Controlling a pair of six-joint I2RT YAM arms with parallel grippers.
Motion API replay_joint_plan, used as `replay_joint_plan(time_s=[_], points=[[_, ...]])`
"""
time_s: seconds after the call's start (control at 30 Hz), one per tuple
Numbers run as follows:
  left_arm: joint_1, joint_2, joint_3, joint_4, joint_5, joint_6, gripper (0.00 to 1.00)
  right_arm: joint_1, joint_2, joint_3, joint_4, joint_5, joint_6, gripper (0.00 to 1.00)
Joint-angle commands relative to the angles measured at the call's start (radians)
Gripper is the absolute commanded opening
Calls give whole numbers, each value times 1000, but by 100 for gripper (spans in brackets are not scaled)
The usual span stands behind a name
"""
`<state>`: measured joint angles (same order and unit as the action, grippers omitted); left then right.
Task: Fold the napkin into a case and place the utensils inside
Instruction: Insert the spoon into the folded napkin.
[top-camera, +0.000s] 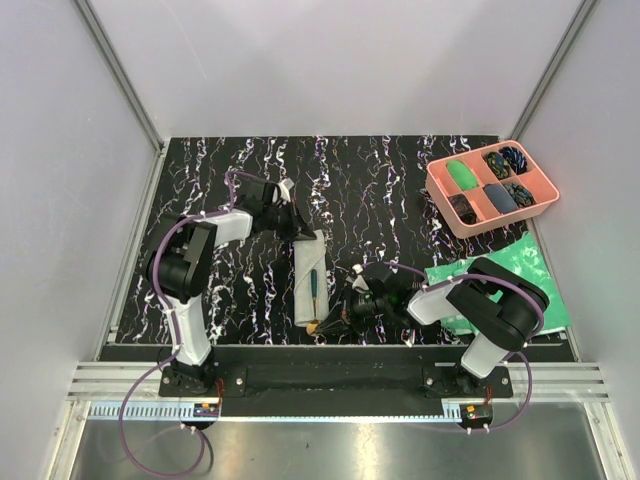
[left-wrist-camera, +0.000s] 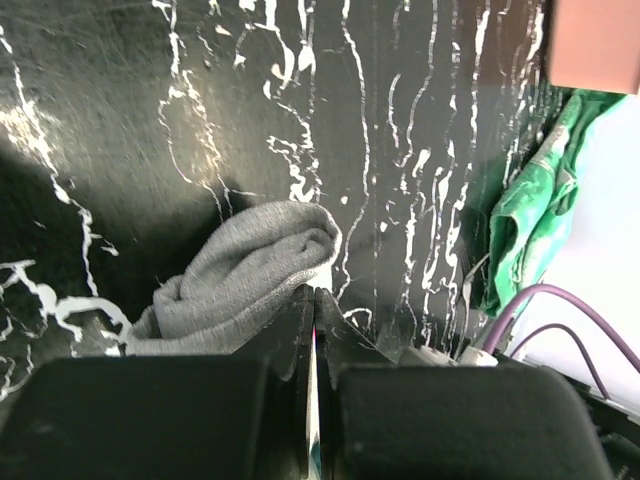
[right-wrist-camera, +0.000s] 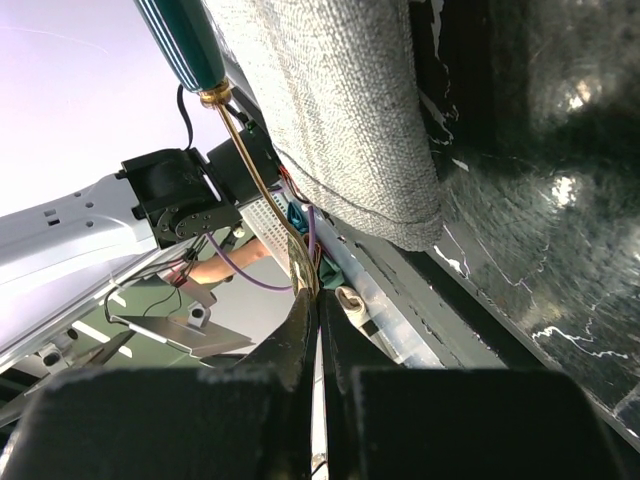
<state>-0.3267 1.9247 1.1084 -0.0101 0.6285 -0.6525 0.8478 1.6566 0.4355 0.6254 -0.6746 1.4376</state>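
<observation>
The grey napkin (top-camera: 306, 268) lies folded into a narrow strip, the case, in the middle of the black marbled table. A teal-handled utensil (top-camera: 313, 285) lies along it, its metal end at the near edge. My left gripper (top-camera: 303, 232) is at the strip's far end, its jaws shut on the cloth edge; the cloth (left-wrist-camera: 245, 275) bulges up beside the left gripper (left-wrist-camera: 314, 296). My right gripper (top-camera: 343, 316) is at the near end. In the right wrist view the right gripper (right-wrist-camera: 318, 305) is shut on the utensil's brass-coloured metal end (right-wrist-camera: 262, 190), below the teal handle (right-wrist-camera: 185, 40) and next to the cloth (right-wrist-camera: 340, 110).
A pink compartmented tray (top-camera: 437, 190) with small dark and green items stands at the back right. A green-and-white mottled sheet (top-camera: 520, 262) lies under my right arm and shows in the left wrist view (left-wrist-camera: 530, 210). The table's front rail (top-camera: 330, 352) runs close in front of the napkin's near end.
</observation>
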Motion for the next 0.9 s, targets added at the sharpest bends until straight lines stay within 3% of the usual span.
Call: replay_joint_plan(time_s=[0.0, 0.87], points=[[-5, 36, 59, -16, -24, 28, 0, -12, -9, -7, 40, -20, 4, 0], [-20, 36, 44, -16, -15, 31, 0, -76, 72, 45, 2, -103, -35, 0]])
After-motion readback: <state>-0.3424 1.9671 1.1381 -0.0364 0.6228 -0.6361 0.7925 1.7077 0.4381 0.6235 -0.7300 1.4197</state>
